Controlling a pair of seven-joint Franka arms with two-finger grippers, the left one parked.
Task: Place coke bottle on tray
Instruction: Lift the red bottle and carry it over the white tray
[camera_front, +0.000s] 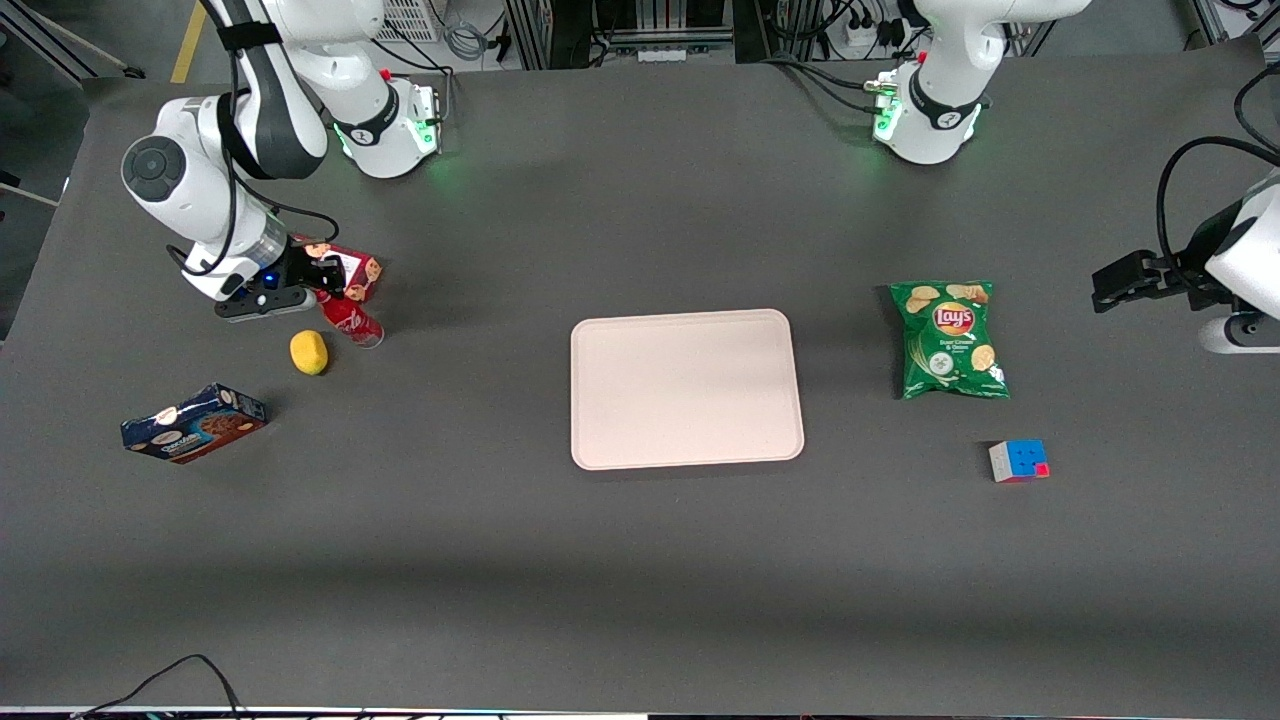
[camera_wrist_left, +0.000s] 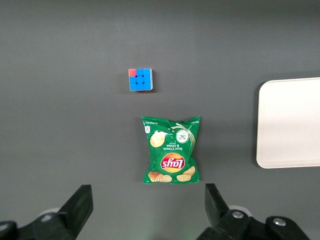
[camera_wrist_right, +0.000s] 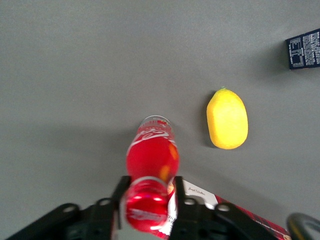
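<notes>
The coke bottle (camera_front: 352, 322), small and red with white script, stands on the dark table toward the working arm's end, far from the tray. It also shows in the right wrist view (camera_wrist_right: 152, 155). My right gripper (camera_front: 325, 290) is over its cap, and in the wrist view the gripper (camera_wrist_right: 150, 182) has one finger on each side of the neck, closing on it. The tray (camera_front: 686, 388), pale pink-beige and bare, lies flat at the middle of the table. Its edge shows in the left wrist view (camera_wrist_left: 290, 125).
A yellow lemon (camera_front: 309, 352) (camera_wrist_right: 227, 119) lies close beside the bottle. A red cookie box (camera_front: 355, 268) (camera_wrist_right: 200, 197) is right beside the bottle, farther from the front camera. A blue cookie box (camera_front: 193, 423), a chips bag (camera_front: 950, 340) and a puzzle cube (camera_front: 1019, 461) lie around.
</notes>
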